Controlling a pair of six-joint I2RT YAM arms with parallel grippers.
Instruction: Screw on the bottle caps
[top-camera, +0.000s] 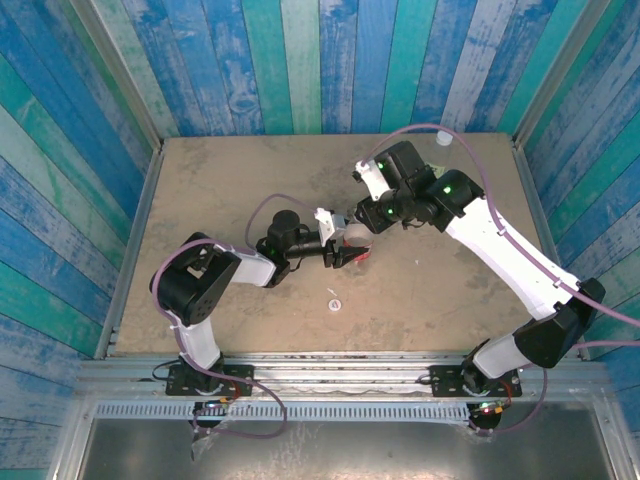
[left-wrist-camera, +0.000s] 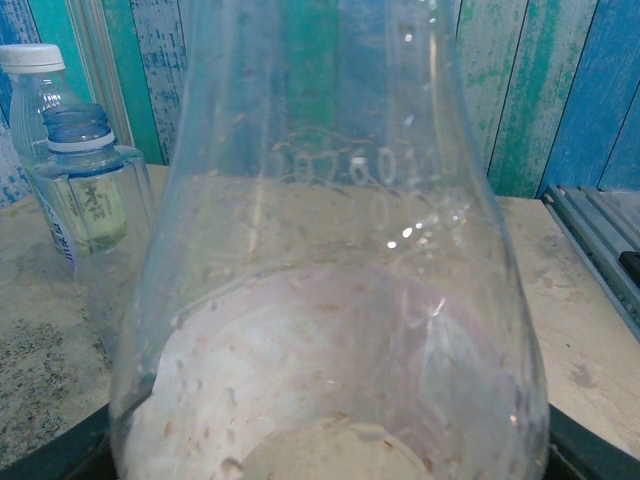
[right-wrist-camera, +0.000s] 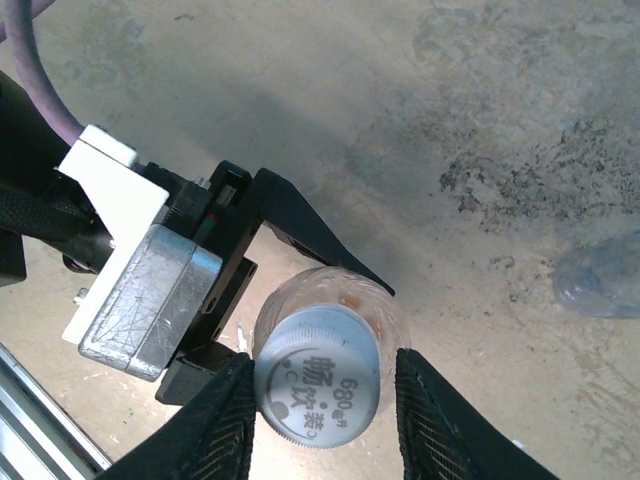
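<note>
Tabletop (top-camera: 220, 190) is beige, speckled, enclosed by blue-green plank walls (top-camera: 300, 60). At its centre we see the left gripper (top-camera: 345, 252) clamped on a clear bottle (left-wrist-camera: 330, 250). The right gripper (right-wrist-camera: 322, 360) straddles its white cap (right-wrist-camera: 318, 385); we cannot tell whether it grips.

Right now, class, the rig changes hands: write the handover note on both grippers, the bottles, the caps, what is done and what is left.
Left gripper: shut on the held bottle, upright.
Right gripper: fingers flank the grey cap on that bottle; grip unclear.
Behind stand a capped bottle and an uncapped bluish bottle; a loose cap lies on the table.
Done: one bottle capped; the held one's cap is on, tightness unknown.
Left: confirm it, then cap the bluish bottle.
</note>
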